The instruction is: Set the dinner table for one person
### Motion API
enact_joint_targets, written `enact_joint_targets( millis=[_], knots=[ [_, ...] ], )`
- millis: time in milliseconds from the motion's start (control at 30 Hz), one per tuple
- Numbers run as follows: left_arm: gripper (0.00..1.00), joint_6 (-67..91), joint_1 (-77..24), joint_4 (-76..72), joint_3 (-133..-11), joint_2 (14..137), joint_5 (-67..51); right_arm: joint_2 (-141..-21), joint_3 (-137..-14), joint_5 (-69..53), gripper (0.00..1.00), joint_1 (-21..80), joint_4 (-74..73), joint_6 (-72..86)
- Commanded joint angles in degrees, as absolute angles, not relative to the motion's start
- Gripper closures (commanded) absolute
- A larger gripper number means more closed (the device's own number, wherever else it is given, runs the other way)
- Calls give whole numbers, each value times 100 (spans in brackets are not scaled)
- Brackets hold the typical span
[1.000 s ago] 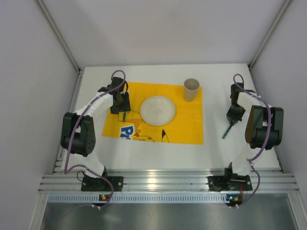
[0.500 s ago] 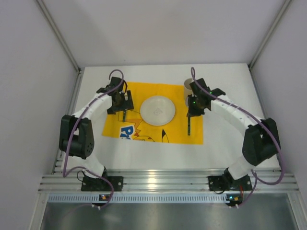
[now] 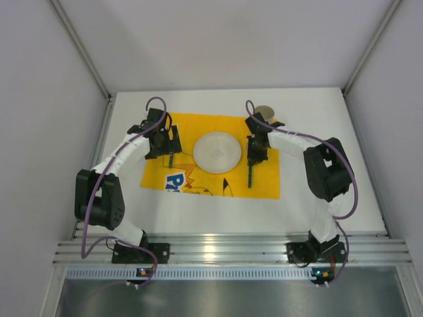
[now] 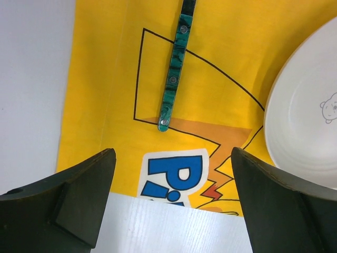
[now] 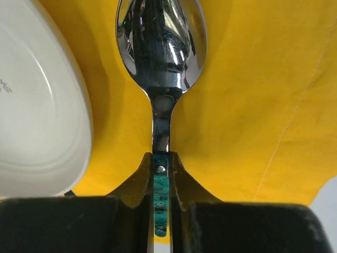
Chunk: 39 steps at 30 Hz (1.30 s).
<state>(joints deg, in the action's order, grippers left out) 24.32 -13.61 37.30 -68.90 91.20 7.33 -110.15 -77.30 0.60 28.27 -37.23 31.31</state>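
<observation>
We see a white desk [image 3: 198, 211] boxed in by plain white walls [image 3: 225, 46], with an aluminium rail [image 3: 225, 251] along its 6 o'clock edge, where both arms are bolted. A yellow cloth mat [image 3: 211, 122] with blue and black print lies flat on the middle of the desk. Bare white surface shows on every side of it.

A white plate [image 3: 217, 152] sits at the mat's centre, with a small bear figure printed on it. A beige cup [image 3: 264, 111] stands upright at the mat's 1 o'clock corner. The right arm partly hides it, so we cannot tell what it holds.

The left claw [image 4: 171, 174] hangs over the mat at 9 o'clock of the plate, its fingers spread wide apart and gripping nothing. A green-handled utensil [image 4: 174, 68] lies on the mat ahead of it. Its working end is out of view, so we cannot name it further. Bare desk shows just beside that claw at 9 o'clock and 6 o'clock.

The right claw [image 5: 159, 168] is clamped on the green handle of a spoon [image 5: 160, 42], just at 3 o'clock of the plate. The steel bowl is over the mat. We cannot tell whether it touches the cloth. The desk lies under both claws, with the mat between.
</observation>
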Motion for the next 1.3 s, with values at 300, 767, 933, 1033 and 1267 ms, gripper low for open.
enact_joint_targets(
  millis=[300, 767, 933, 1033, 1267],
  knots=[
    [5, 2347, -1371, 3718, -6785, 8798, 967, -10873, -7937, 826, 52, 2883, -3850, 3524],
    [6, 2434, -1371, 3744, -6900, 8921, 861, -9546, -7911, 887, 37, 3514, -4385, 3322],
    [6, 2496, -1371, 3665, -6706, 8781, 852, -8457, -7603, 1160, 21, 3875, -4684, 3217],
    [6, 2618, -1380, 3700, -6680, 8623, 923, -7684, -7532, 1125, 0, 4008, -4589, 2910],
    [5, 2698, -1564, 3559, -6592, 8288, 61, -6110, -7875, 1616, 0, 4078, -3587, 2145]
  ],
)
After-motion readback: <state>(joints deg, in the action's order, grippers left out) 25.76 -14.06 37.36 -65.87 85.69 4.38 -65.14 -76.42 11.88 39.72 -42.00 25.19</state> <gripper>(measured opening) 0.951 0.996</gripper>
